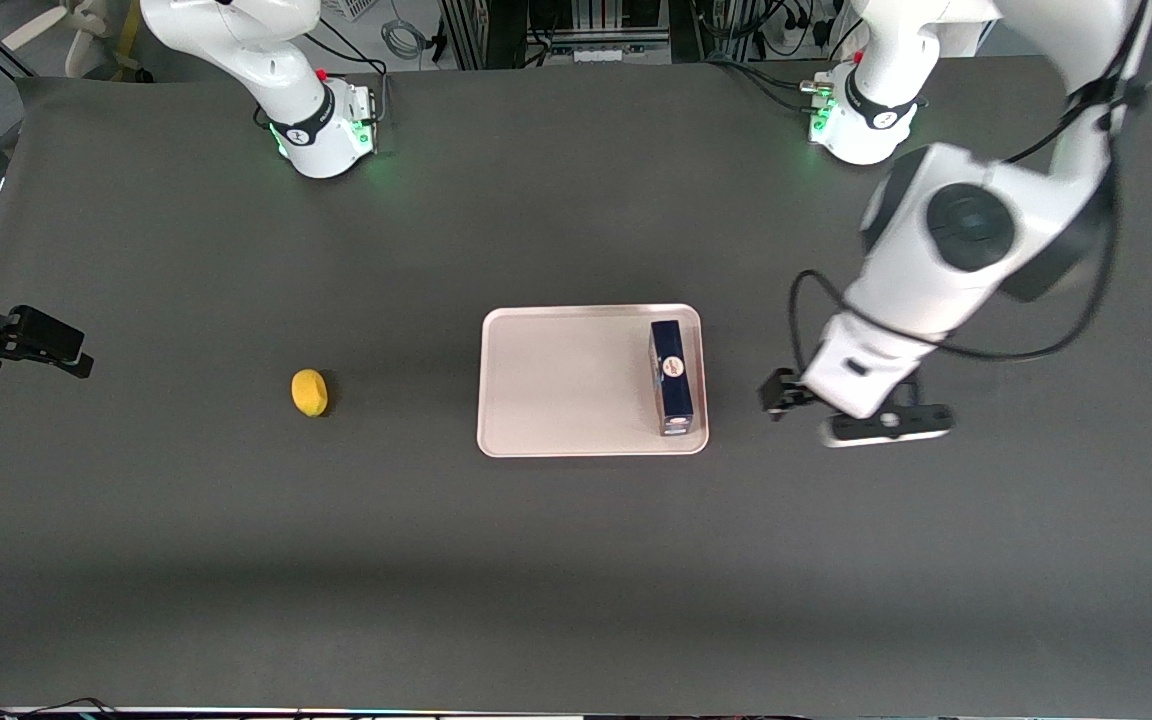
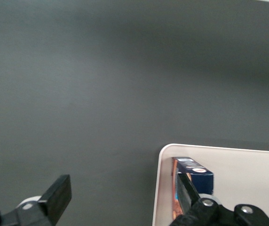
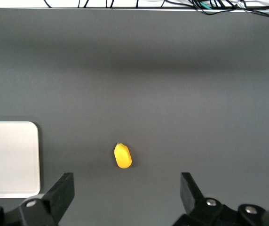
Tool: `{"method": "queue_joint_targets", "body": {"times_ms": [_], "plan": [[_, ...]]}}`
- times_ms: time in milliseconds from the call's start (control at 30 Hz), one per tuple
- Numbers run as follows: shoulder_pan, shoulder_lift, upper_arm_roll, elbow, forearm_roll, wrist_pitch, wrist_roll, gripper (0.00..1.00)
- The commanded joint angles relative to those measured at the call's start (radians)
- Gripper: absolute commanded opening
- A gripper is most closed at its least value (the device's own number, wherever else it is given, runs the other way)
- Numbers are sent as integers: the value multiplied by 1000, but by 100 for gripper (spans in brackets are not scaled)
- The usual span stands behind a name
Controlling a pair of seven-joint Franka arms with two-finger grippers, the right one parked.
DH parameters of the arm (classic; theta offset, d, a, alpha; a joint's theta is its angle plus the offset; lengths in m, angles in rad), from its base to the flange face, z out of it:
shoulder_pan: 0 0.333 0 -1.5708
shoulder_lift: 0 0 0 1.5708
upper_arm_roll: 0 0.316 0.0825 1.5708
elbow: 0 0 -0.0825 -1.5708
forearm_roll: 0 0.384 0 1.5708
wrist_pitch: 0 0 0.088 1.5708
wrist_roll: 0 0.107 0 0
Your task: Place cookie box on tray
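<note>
The left arm reaches down low, its gripper point(image 2: 120, 200) empty (jaws spread wide apart).

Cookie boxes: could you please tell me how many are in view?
1. The cookie box stands on edge on the tray, along the rim nearest the working arm. The gripper, jaws open, is beside the tray. None seem hidden.

This is a robotics lab. Two white arms are bolted by their bases point(image 1: 324, 135) to a table point(image 1: 186, 550) covered in dark grey cloth. Cables point(image 1: 401, 38) and metal framing point(image 1: 596, 40) run along the table's edge farthest from the front camera, and green status lights glow at both bases.
</note>
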Motion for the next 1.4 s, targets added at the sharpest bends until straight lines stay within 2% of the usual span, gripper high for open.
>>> {"method": "queue_joint_targets", "body": {"times_ms": [0,133,267,567,733,1133,1367], "plan": [[60,-105,27,-10,-43,-87,85,100],[87,-139,70,14,-43,-165,125,100],[119,-159,111,51,-45,-257,245,100],[151,-214,190,56,-49,-335,395,100],[159,-263,217,48,-91,-378,417,100],[108,-300,275,36,-91,-420,447,100],[105,-299,272,36,-85,-427,470,100]]}}
